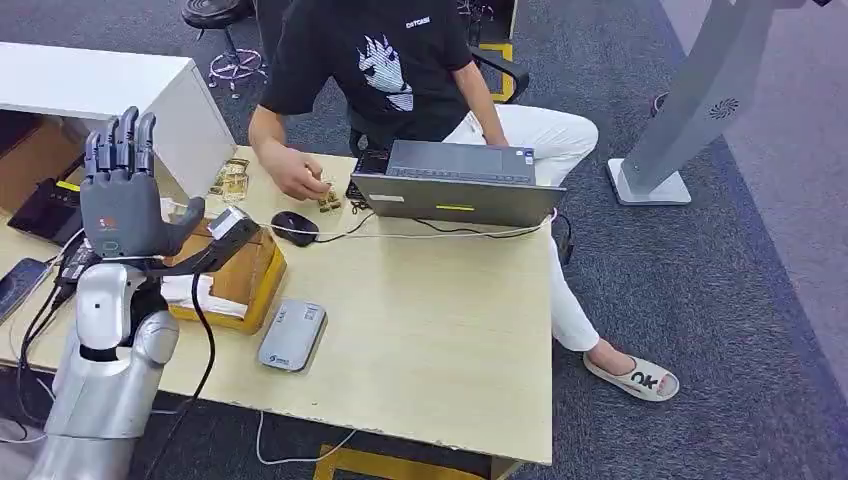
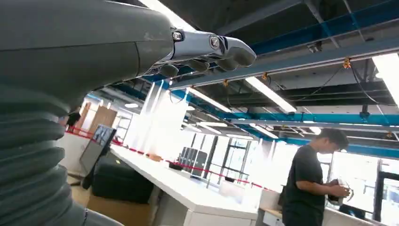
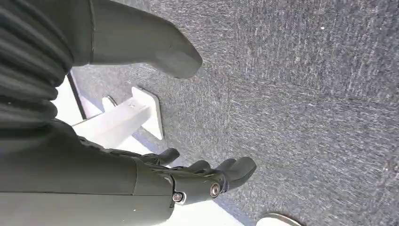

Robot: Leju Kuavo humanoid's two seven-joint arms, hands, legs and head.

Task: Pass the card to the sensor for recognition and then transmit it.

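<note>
The left hand point(image 1: 125, 195) is standing raised over the near left part of the table point(image 1: 440, 330), fingers straight up and apart, holding nothing. Just beyond it a yellow box point(image 1: 255, 285) is sitting; which item is the card I cannot tell. A grey device point(image 1: 292, 335) is lying beside the box. Farther off, a person's hand point(image 1: 300, 178) is resting near a mouse point(image 1: 295, 227) and laptop point(image 1: 455, 185). The right hand point(image 3: 197, 174) is hanging over carpet point(image 3: 306, 94), fingers loosely spread, empty.

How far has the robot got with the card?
Hard to say. The left hand is raised by the sensor, fingers spread, holding nothing. The right hand hangs over the carpet, empty too. I can't spot a card, so it could be passed on already or not yet picked up.
</note>
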